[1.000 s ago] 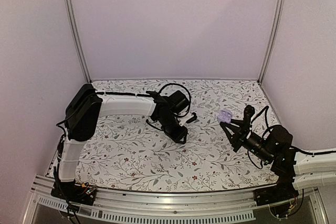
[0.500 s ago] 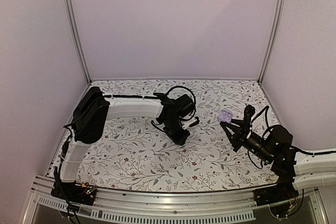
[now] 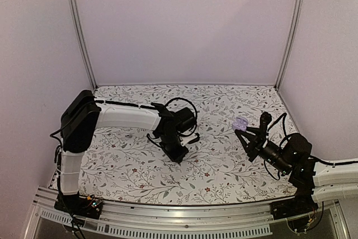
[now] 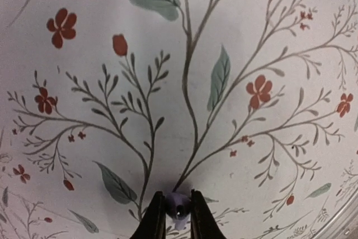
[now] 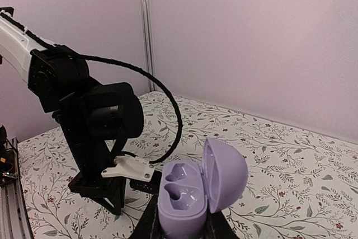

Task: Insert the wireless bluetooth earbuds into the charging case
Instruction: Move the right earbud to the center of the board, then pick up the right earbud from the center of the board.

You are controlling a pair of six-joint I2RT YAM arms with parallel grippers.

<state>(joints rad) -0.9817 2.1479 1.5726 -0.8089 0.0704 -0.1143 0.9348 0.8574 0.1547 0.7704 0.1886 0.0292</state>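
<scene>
Where the left fingers (image 4: 178,218) hang: above the bench (image 4: 291,26), pinched shut on a small purple earbud (image 4: 178,207).
Right fingers (image 5: 182,226): clamped on the purple case (image 5: 193,191), lid standing open.

The left arm (image 3: 126,117) and right arm (image 3: 335,176) had white tubular links with black joint housings. A black cable (image 5: 146,76) looped over the left wrist. The black left end effector (image 3: 179,155) bore a white bracket (image 5: 131,167). The right end effector (image 3: 241,131) was black too.
</scene>
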